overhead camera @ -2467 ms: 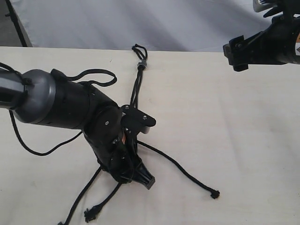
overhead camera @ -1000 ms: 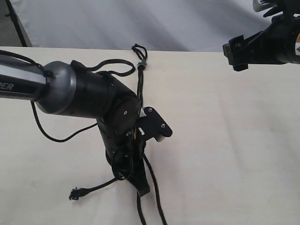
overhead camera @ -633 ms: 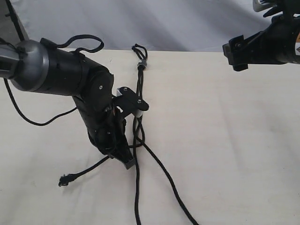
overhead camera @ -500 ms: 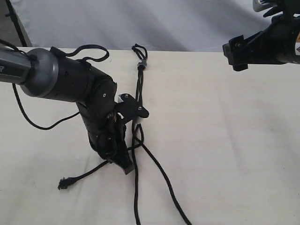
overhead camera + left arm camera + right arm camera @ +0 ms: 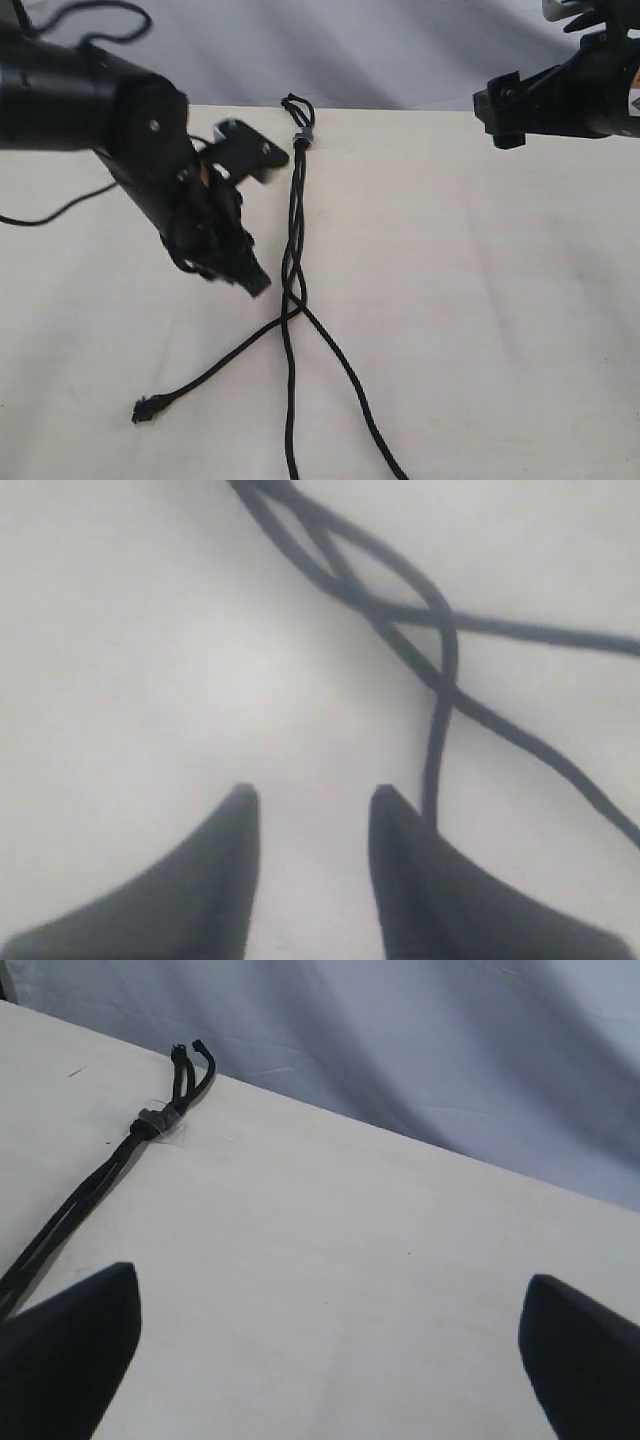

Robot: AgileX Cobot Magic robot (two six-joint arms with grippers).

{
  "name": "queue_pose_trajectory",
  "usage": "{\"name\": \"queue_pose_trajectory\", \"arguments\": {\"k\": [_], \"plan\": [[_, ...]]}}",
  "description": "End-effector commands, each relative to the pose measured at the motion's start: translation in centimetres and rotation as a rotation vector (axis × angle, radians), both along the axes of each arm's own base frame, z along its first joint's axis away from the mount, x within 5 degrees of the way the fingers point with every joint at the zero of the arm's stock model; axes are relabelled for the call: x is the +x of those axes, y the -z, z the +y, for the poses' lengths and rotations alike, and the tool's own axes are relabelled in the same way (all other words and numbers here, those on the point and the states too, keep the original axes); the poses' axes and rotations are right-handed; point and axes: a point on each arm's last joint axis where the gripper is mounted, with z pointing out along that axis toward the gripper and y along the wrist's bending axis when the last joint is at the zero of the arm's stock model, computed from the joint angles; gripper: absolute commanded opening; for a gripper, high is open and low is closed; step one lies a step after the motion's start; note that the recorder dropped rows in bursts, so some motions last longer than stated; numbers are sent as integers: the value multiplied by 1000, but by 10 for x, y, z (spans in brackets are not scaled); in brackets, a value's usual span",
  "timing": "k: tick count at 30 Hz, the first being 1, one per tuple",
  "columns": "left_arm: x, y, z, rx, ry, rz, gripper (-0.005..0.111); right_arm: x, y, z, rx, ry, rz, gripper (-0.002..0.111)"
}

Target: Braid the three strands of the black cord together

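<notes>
The black cord lies down the middle of the table, its small loop and grey band at the far edge. Its three strands cross a little below the middle. One runs left to a knotted end, one straight down, one to the lower right. My left gripper hovers left of the crossing, open and empty; its wrist view shows the crossed strands ahead of the gripper. My right gripper hangs at the far right, open wide, with the loop in view.
A pale wooden table carries the cord, with a grey cloth backdrop behind its far edge. The left arm's own thick cable trails over the table at the left.
The left gripper let go of the strands and drew up and to the left, away from the crossing. The strands, splayed earlier, now cross more than once. The right arm stayed still.
</notes>
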Motion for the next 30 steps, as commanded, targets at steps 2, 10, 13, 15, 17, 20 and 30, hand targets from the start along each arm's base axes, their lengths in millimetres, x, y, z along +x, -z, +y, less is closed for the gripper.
{"name": "queue_pose_trajectory", "arguments": {"k": [2,10,13,15,17,20,30], "plan": [[0,-56,47,-124,-147,-243,0,-7,4,32,13,-94,32,95],[-19,-72,122,-225,-412,-546,0,-38,13,126,-123,-301,274,95],[-22,-74,139,-236,-467,-635,0,-50,37,162,-223,-383,383,95],[-23,-75,144,-230,-483,-637,0,-58,59,184,-278,-450,429,95],[-24,-75,144,-229,-485,-633,0,-65,77,201,-304,-499,464,95],[-24,-75,144,-228,-485,-630,0,-71,103,214,-311,-513,546,95],[-25,-74,144,-225,-486,-620,0,-76,138,222,-251,-469,715,95]]}}
